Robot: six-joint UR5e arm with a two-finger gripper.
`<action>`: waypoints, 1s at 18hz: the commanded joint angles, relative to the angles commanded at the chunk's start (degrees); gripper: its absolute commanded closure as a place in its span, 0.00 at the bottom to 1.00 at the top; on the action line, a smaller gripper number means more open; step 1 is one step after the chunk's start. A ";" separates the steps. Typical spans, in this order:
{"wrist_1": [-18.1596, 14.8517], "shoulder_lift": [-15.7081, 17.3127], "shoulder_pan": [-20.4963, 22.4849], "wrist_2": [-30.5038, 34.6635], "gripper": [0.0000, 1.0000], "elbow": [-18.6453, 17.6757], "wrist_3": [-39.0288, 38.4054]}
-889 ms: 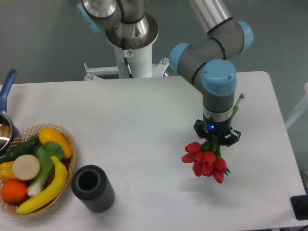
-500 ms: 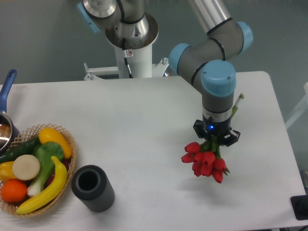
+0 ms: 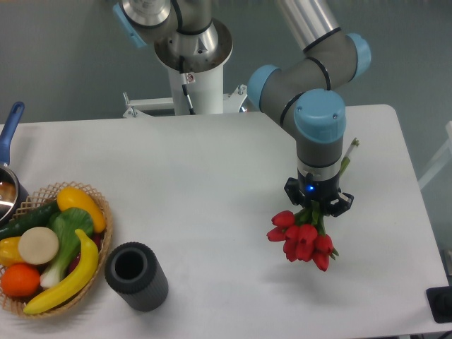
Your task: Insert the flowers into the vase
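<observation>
The flowers (image 3: 302,239), a bunch of red tulip buds with green leaves, hang at the right of the table. Their pale stems run up behind the arm to a tip (image 3: 351,145). My gripper (image 3: 317,206) points straight down over the stems just above the buds and is shut on them; its black fingers show on either side. The vase (image 3: 135,275), a dark ribbed cylinder with an open round mouth, stands upright near the front left, far from the gripper.
A wicker basket (image 3: 98,203) of fruit and vegetables sits against the vase's left side. A pot with a blue handle (image 3: 12,124) is at the left edge. The robot base (image 3: 192,63) stands at the back. A dark object (image 3: 441,304) sits off the front right corner.
The arm and the bunch have hardly moved; the grip looks unchanged. Vase and basket have not moved.
</observation>
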 joint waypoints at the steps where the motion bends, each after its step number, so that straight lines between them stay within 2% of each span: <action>1: 0.62 0.00 -0.09 -1.67 0.97 0.17 -1.40; 5: 1.15 -0.17 -1.84 -8.09 0.97 3.07 -6.24; 11: 0.71 -0.70 -2.72 -23.73 0.98 5.88 -7.57; 15: 0.97 -0.79 -2.99 -33.04 0.98 8.00 -11.87; 18: 1.76 -0.88 -5.44 -35.79 0.98 9.31 -12.05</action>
